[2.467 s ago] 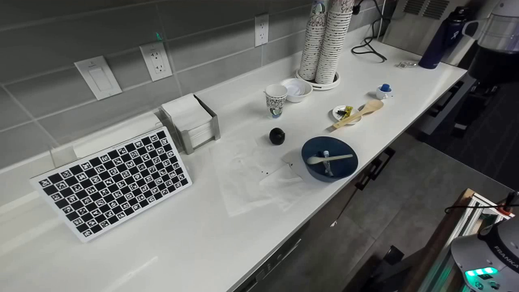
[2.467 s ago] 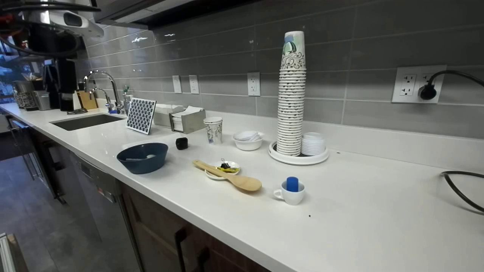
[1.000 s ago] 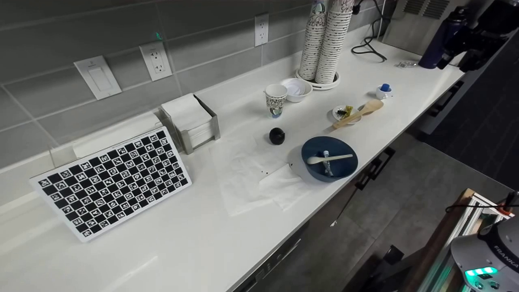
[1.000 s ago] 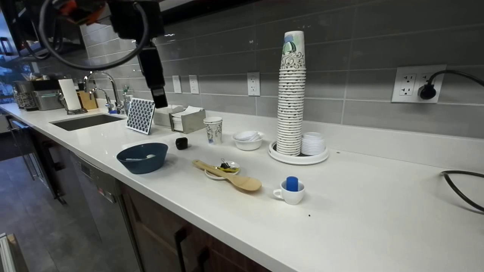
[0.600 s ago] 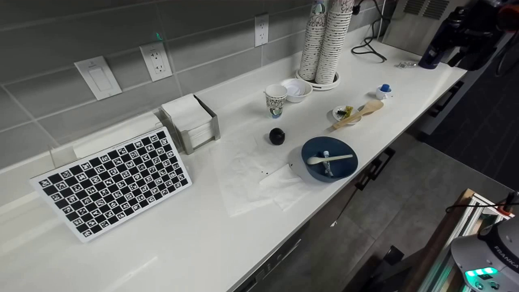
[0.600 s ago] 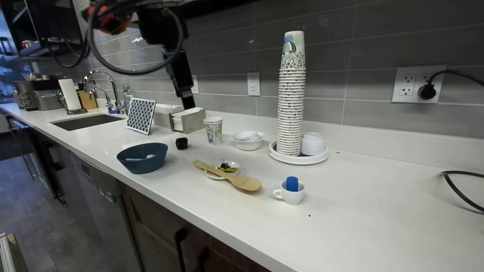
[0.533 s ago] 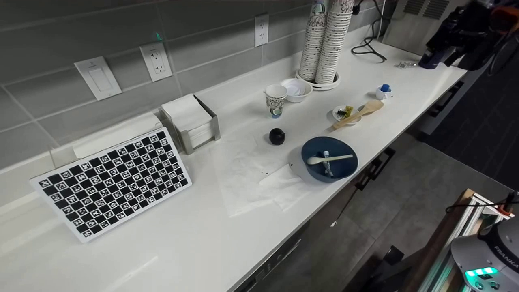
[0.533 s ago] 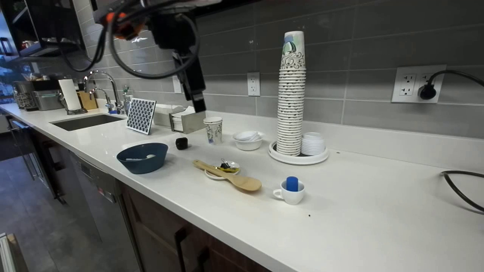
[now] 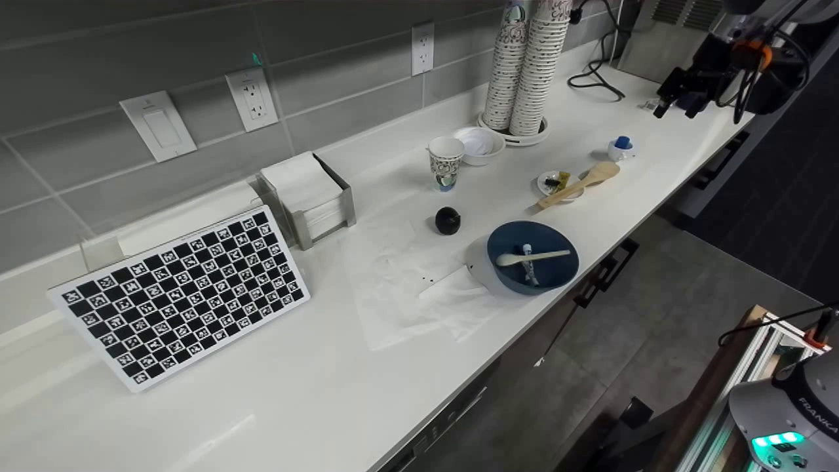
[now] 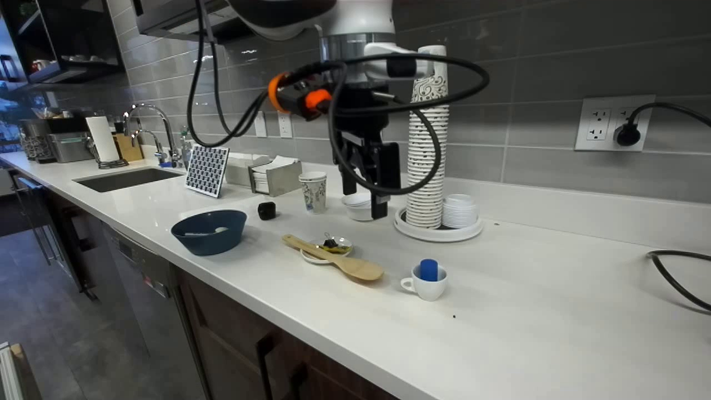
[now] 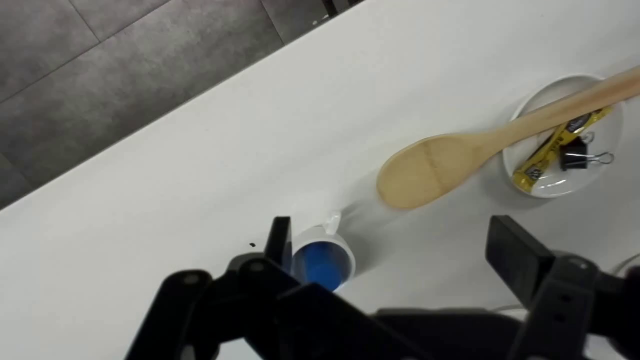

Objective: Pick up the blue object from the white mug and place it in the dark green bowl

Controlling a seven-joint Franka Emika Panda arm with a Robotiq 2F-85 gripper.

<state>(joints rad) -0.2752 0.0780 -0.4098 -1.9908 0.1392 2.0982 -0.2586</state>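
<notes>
Wrist view shows your claw (image 11: 392,237) spread and the blue object (image 11: 321,268) off-centre, so lowering uncorrected could tip the white mug (image 11: 312,235).

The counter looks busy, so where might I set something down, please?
Bare patches lie between the white mug and the power cord, and between the checkered board and the counter's front edge. The plate is crowded, with the wooden spoon across it.

Tiled wall (image 10: 544,72) — gray (glossy), white counter (image 10: 533,289), dark cabinets (image 10: 233,328) beneath
</notes>
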